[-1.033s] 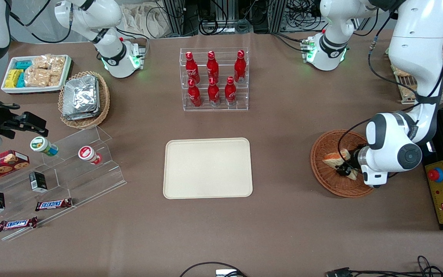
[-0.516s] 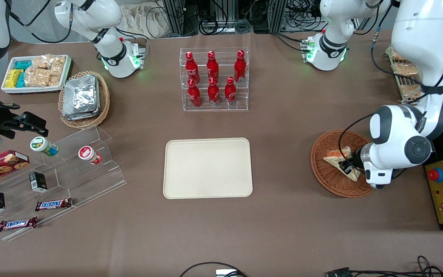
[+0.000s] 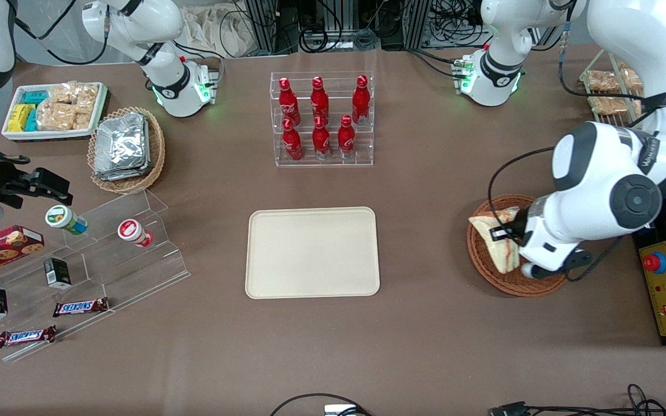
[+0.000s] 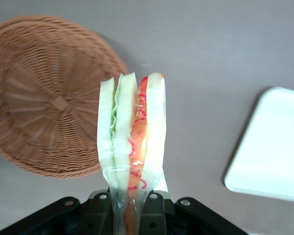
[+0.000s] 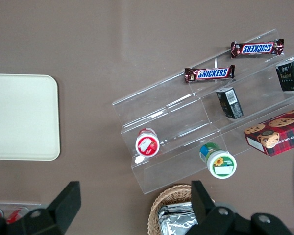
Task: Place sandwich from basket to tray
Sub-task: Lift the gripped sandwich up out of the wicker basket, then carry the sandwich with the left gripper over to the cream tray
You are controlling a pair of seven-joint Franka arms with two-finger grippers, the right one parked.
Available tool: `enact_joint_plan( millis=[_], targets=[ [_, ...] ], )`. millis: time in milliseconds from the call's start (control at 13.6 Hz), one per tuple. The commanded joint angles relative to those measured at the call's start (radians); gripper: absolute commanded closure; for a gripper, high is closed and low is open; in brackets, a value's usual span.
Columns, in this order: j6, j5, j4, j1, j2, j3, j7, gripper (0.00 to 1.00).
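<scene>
Sandwich (image 3: 498, 242) is clamped between the gripper (image 3: 506, 233) jaws, held clear above the basket (image 3: 483, 263). Wrist view: sandwich (image 4: 132, 137) stands on edge, cut face toward the camera, pale bread outside, green and orange-red filling in the middle, clear wrap around it. Black fingers (image 4: 99, 211) squeeze it from both sides at its base. Basket (image 4: 44, 98) in that view shows bare wicker, with brown desk (image 4: 210, 58) around it.

Front view: basket sits at the working arm's end of the desk, partly covered by the white arm. Sandwich overlaps the basket's rim on the side facing the tray (image 3: 312, 252).

Tray lies flat at the desk's middle, well apart from the basket, nothing on it. Wrist view catches two rounded corners of it (image 4: 269, 147).

Farther from the front camera than the tray: clear rack of red bottles (image 3: 321, 118).

Toward the parked arm's end: tan basket of foil packets (image 3: 125, 147), white bin of snack packs (image 3: 55, 110) near the desk's corner, and a clear stepped shelf (image 3: 96, 260) with two small cups, small dark boxes and chocolate bars (image 3: 80, 307). A cookie box (image 3: 0, 245) sits at that end's edge.

Yellow button box (image 3: 665, 289) sits at the working arm's end, beside the basket.
</scene>
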Motion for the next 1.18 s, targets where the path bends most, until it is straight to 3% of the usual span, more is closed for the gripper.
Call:
enact_joint_plan(
  millis=[0, 443, 738, 1107],
  targets=[
    [-0.025, 0.009, 0.119, -0.079, 0.096, -0.013, 0.032, 1.00],
    [0.000, 0.036, 0.294, -0.288, 0.295, -0.011, -0.038, 0.98],
    [0.087, 0.040, 0.286, -0.353, 0.384, -0.011, -0.051, 0.91],
    [0.224, 0.116, 0.285, -0.417, 0.501, -0.008, -0.111, 0.87]
  ],
)
